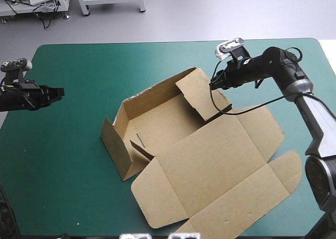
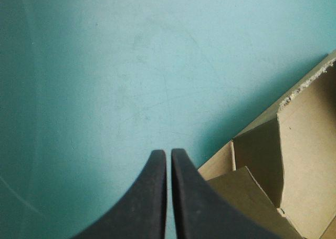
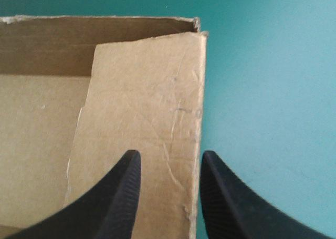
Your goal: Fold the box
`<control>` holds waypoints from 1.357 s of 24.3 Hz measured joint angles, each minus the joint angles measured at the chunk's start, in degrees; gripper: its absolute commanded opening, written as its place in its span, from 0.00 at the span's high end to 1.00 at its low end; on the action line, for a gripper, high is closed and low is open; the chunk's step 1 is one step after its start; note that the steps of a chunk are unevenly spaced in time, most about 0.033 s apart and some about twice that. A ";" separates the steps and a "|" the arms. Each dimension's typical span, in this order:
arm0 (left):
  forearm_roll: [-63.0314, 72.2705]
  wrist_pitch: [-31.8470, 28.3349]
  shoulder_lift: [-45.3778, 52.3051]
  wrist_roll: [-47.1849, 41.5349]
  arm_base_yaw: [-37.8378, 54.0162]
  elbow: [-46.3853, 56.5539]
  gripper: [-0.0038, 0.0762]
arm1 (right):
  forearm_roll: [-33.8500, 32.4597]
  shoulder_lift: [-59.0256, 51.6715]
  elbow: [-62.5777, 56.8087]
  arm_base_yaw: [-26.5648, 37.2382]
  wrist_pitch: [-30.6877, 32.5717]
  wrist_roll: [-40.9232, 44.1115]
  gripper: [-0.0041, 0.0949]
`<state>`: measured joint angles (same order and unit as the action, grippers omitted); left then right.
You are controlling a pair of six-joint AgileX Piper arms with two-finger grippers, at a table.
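The brown box (image 1: 210, 160) lies mid-table with its back and left walls raised and its lid flat toward the front right. Its right side flap (image 1: 197, 94) leans inward over the floor. My right gripper (image 1: 211, 84) is at that flap's outer edge. In the right wrist view it (image 3: 170, 160) is open, with the flap (image 3: 147, 92) close ahead and its edge lined up between the fingers. My left gripper (image 1: 60, 92) hovers near the table's left edge, well away from the box. It (image 2: 168, 154) is shut on nothing, with a box corner (image 2: 304, 144) off to one side.
The lid's front flaps (image 1: 220, 218) reach almost to the table's front edge. A broad stretch of teal-green cover (image 1: 68, 155) separates the left gripper from the box's left wall (image 1: 113, 147).
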<state>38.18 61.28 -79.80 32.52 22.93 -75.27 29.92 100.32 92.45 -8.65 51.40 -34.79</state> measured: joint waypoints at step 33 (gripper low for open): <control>0.20 -3.31 0.00 0.73 0.00 0.00 0.96 | 6.57 6.53 8.49 0.00 4.31 5.09 0.96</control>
<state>38.38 57.97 -79.80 33.25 22.93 -75.27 36.48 106.85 100.95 -8.65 55.71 -29.70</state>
